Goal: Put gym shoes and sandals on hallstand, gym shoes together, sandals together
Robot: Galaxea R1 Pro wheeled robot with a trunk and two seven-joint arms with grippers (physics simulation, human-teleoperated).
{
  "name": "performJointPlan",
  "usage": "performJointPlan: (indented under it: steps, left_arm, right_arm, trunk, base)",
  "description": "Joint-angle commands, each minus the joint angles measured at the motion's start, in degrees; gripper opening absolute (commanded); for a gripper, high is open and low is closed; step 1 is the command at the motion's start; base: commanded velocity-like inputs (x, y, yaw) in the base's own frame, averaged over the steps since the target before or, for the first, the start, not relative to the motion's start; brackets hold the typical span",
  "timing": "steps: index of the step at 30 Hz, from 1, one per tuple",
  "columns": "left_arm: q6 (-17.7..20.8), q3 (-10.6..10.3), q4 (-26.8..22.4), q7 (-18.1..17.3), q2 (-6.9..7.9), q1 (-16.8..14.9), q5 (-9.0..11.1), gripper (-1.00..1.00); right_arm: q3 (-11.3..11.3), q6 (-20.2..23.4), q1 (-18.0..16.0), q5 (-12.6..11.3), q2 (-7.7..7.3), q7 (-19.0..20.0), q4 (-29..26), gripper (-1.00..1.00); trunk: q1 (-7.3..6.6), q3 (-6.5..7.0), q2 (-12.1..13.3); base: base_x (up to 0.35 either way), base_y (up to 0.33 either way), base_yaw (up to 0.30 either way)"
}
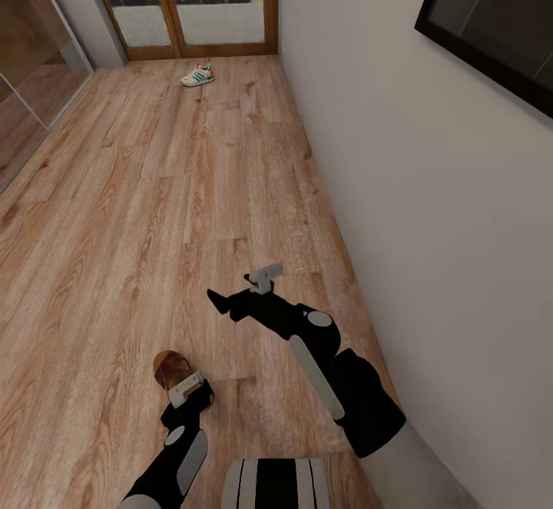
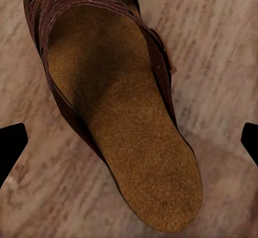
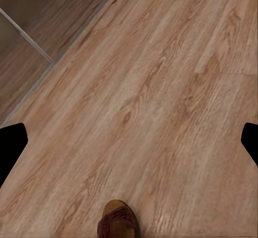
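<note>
One white gym shoe with green stripes lies on the corridor floor far ahead, close to the glass door. A brown sandal lies on the planks right in front of me. My left gripper hangs open just above it, a black fingertip on either side of the cork-coloured sole, not touching it. My right gripper is open over bare floor, pointing left, and its wrist view catches the sandal's toe. The hallstand is out of view.
A white wall runs along the right with a dark framed panel high on it. A wood-framed glass door closes the far end. A glass sliding panel lines the left side.
</note>
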Motion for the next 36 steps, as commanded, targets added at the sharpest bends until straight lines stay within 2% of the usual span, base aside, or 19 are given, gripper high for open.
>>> performJointPlan:
  steps: [1, 12, 13, 19, 36]
  left_arm:
    - [-0.3, 0.1, 0.0, -0.1, -0.04, 0.0, 0.6, 1.00]
    - [-0.3, 0.1, 0.1, -0.1, -0.06, 0.0, 0.6, 1.00]
    - [-0.3, 0.1, 0.0, -0.1, -0.06, 0.0, 0.6, 1.00]
    - [-0.3, 0.1, 0.0, -0.1, -0.06, 0.0, 0.6, 1.00]
    - [-0.3, 0.1, 0.0, -0.1, -0.02, 0.0, 0.6, 1.00]
  right_arm:
    - [-0.1, 0.6, -0.4, -0.6, 0.01, 0.0, 0.3, 1.00]
    - [-1.5, 4.2, -3.9, -4.1, 0.01, -2.1, 3.8, 1.00]
    - [-1.6, 8.9, -18.2, -9.8, 0.01, -2.2, 7.3, 1.00]
    - [-1.6, 8.9, -18.8, -10.9, 0.01, -2.3, 7.7, 1.00]
    - [-1.5, 9.0, -18.9, -11.2, 0.01, -2.1, 7.6, 1.00]
  trunk:
    - [-0.01, -0.03, 0.0]
    - [-0.01, -0.03, 0.0]
    - [-0.01, -0.03, 0.0]
    - [-0.01, -0.03, 0.0]
    - [-0.01, -0.03, 0.0]
  base:
    - [0.000, 0.000, 0.000]
    - [0.000, 0.000, 0.000]
    - [0.000, 0.000, 0.000]
    - [0.000, 0.000, 0.000]
    - [0.000, 0.000, 0.000]
